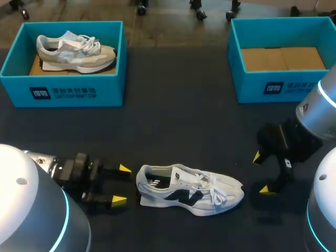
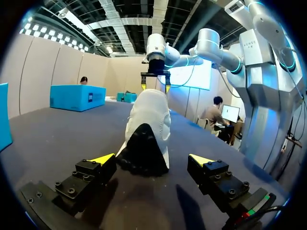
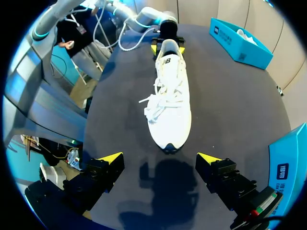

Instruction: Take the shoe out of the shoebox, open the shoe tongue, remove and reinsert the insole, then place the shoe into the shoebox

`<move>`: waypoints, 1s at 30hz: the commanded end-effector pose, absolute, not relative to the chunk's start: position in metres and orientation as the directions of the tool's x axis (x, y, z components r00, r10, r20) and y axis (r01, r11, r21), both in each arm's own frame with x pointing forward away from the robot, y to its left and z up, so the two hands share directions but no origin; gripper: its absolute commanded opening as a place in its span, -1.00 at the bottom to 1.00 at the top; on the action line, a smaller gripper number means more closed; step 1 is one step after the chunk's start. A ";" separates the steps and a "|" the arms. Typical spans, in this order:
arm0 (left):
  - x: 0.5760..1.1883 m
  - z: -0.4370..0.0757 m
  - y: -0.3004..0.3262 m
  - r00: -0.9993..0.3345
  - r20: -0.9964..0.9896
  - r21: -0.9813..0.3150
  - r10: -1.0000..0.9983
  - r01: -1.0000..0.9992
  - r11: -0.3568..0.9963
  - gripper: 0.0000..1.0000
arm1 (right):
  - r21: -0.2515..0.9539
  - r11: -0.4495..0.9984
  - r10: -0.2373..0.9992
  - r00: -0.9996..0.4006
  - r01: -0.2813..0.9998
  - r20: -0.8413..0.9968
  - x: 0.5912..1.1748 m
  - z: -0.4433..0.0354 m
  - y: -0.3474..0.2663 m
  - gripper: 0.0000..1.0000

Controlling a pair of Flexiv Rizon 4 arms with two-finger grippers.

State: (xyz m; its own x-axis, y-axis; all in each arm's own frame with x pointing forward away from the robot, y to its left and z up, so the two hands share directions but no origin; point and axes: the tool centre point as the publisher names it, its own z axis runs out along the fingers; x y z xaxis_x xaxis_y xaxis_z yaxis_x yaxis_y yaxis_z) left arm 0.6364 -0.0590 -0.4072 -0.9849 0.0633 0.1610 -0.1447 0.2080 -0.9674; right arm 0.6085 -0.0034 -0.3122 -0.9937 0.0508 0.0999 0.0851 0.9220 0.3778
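The white shoe [image 1: 189,190] stands on its sole out on the table [image 1: 173,126], near the front edge and outside both boxes. Its heel points toward the left arm and its toe toward the right arm. It is a low running shoe with a dark navy mark on the side facing me, a dark patch at the heel and a small dark tip on the toe. The white laces [image 1: 214,195] lie loose and untidy over the tongue, with ends trailing down the side. The opening faces up and looks dark inside.

The left gripper [image 1: 122,184] sits low at the heel with its yellow-tipped fingers spread wide, and the heel is just ahead of them, untouched. The right gripper [image 1: 260,173] is near the toe, fingers likewise spread apart, with a gap of bare table between it and the shoe. Neither one holds anything.

The table is covered in a dark, matte, near-black surface, and the shoe and grippers cast soft shadows on it. At the far left corner stands a blue shoebox [image 1: 68,86] with a second shoe [image 1: 73,51] in pale grey and beige lying inside. At the far right stands another blue shoebox [image 1: 273,84] showing only its brown cardboard floor.
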 end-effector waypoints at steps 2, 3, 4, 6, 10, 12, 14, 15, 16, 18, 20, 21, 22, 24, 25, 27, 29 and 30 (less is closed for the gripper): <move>0.639 -0.410 -0.074 -0.989 0.141 -0.972 0.043 -0.130 0.197 1.00 | 0.377 0.922 0.050 -0.994 0.084 0.099 0.608 -0.313 -0.003 1.00; 0.640 -0.410 -0.075 -0.989 0.143 -0.972 0.045 -0.131 0.196 1.00 | 0.377 0.922 0.050 -0.994 0.084 0.099 0.608 -0.313 -0.003 1.00; 0.643 -0.410 -0.078 -0.991 0.130 -0.972 0.032 -0.121 0.201 1.00 | 0.377 0.922 0.050 -0.994 0.084 0.099 0.608 -0.313 -0.003 1.00; 0.644 -0.412 -0.082 -0.990 0.134 -0.971 0.035 -0.124 0.205 1.00 | 0.377 0.922 0.050 -0.994 0.084 0.099 0.608 -0.313 -0.003 1.00; 0.644 -0.412 -0.087 -0.991 0.125 -0.970 0.045 -0.113 0.216 1.00 | 0.377 0.922 0.050 -0.994 0.084 0.099 0.608 -0.313 -0.003 1.00; 0.644 -0.413 -0.091 -0.991 0.126 -0.970 0.049 -0.113 0.216 1.00 | 0.377 0.922 0.050 -0.994 0.084 0.099 0.608 -0.313 -0.003 1.00; 0.645 -0.414 -0.094 -0.991 0.126 -0.970 0.054 -0.111 0.216 1.00 | 0.377 0.922 0.050 -0.994 0.084 0.099 0.608 -0.313 -0.003 1.00; 0.645 -0.414 -0.095 -0.990 0.126 -0.970 0.055 -0.112 0.216 1.00 | 0.377 0.922 0.050 -0.994 0.084 0.099 0.608 -0.313 -0.003 1.00; 0.645 -0.415 -0.096 -0.990 0.127 -0.970 0.058 -0.112 0.217 1.00 | 0.377 0.922 0.050 -0.994 0.084 0.099 0.608 -0.313 -0.003 1.00; 0.645 -0.417 -0.098 -0.990 0.130 -0.969 0.061 -0.114 0.217 1.00 | 0.377 0.922 0.050 -0.994 0.084 0.099 0.608 -0.313 -0.003 1.00; 0.644 -0.419 -0.101 -0.989 0.134 -0.969 0.068 -0.116 0.218 1.00 | 0.377 0.922 0.050 -0.994 0.084 0.099 0.608 -0.313 -0.003 1.00; 0.643 -0.420 -0.102 -0.988 0.137 -0.968 0.073 -0.118 0.220 1.00 | 0.377 0.922 0.050 -0.994 0.084 0.099 0.608 -0.313 -0.003 1.00; 0.642 -0.421 -0.103 -0.988 0.137 -0.968 0.076 -0.118 0.222 1.00 | 0.377 0.922 0.050 -0.994 0.084 0.099 0.608 -0.313 -0.003 1.00; 0.639 -0.421 -0.105 -0.986 0.138 -0.968 0.090 -0.115 0.222 1.00 | 0.377 0.922 0.050 -0.994 0.084 0.099 0.608 -0.313 -0.003 1.00; 0.637 -0.421 -0.106 -0.987 0.132 -0.968 0.094 -0.108 0.226 1.00 | 0.377 0.922 0.050 -0.994 0.084 0.099 0.608 -0.313 -0.003 1.00; 0.635 -0.421 -0.109 -0.989 0.117 -0.968 0.092 -0.093 0.232 1.00 | 0.377 0.922 0.050 -0.994 0.084 0.099 0.608 -0.313 -0.003 1.00; 0.635 -0.422 -0.111 -0.991 0.104 -0.968 0.086 -0.081 0.236 1.00 | 0.377 0.922 0.050 -0.994 0.084 0.099 0.608 -0.313 -0.003 1.00; 0.635 -0.422 -0.113 -0.991 0.102 -0.969 0.083 -0.080 0.236 1.00 | 0.377 0.922 0.050 -0.994 0.084 0.099 0.608 -0.313 -0.003 1.00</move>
